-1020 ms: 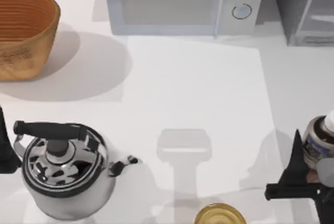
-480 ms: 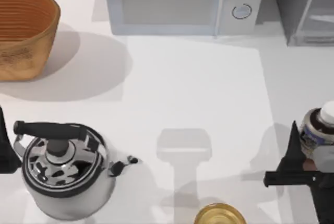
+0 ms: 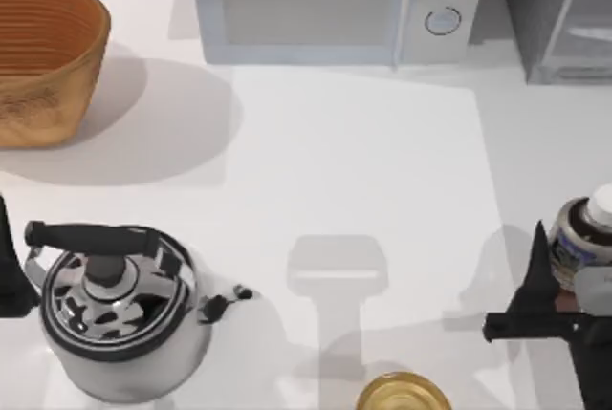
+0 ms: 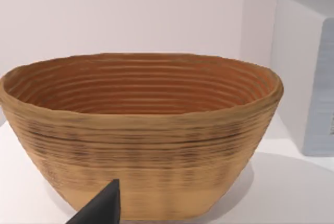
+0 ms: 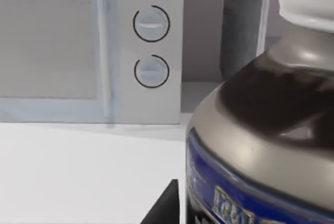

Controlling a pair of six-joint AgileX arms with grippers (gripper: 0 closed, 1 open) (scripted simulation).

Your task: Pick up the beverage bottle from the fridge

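The beverage bottle, with its white cap, grey-dark body and blue label, is at the table's right edge, well in front of the fridge. My right gripper is shut on the bottle, one black finger lying along its left side. In the right wrist view the bottle stands very close, with the fridge behind it. My left gripper is parked at the table's left edge beside the kettle.
A pale microwave with two knobs stands at the back, left of the fridge. A woven basket sits back left, a steel kettle front left, and a golden glassy round object at the front edge.
The bottle and my right gripper have shifted slightly toward the back and the left over the last second, then held almost still. The left arm has not moved.
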